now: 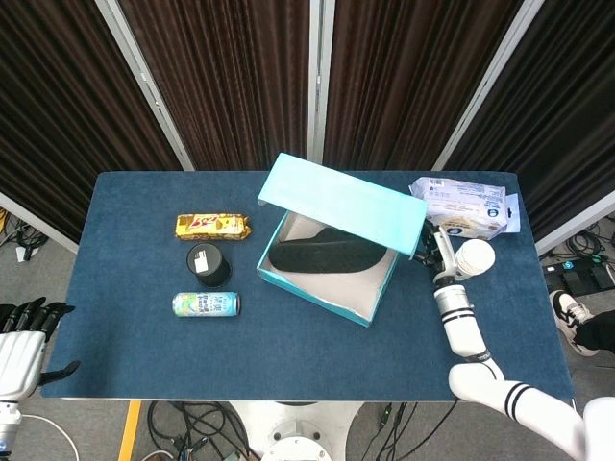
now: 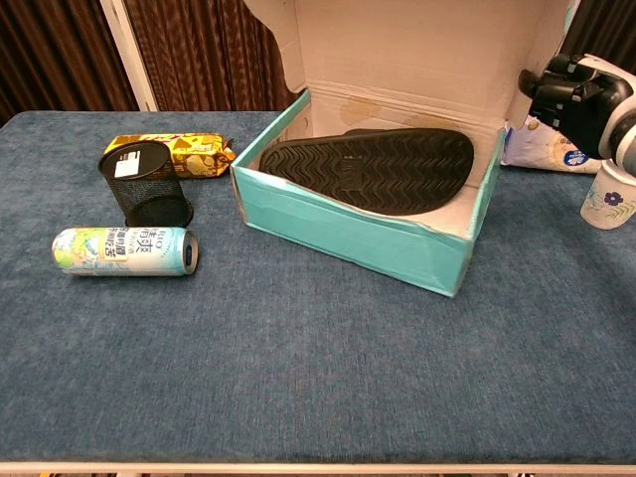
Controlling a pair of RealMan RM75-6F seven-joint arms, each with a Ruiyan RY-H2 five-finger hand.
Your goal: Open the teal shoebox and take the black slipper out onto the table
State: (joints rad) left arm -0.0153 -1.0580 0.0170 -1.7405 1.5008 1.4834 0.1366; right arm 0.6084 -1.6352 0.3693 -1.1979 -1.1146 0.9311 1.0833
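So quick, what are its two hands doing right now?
Left hand: open, holding nothing, off the table's left edge.
Right hand: at the raised lid of the teal shoebox; whether it grips it cannot be told.

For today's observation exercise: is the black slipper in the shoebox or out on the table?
In. The black slipper lies sole-up inside the teal shoebox, whose lid is raised.

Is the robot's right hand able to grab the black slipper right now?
Probably yes. The teal shoebox has its lid up, so the black slipper lies uncovered. The right hand is beside the box's right edge, but must go over the wall.
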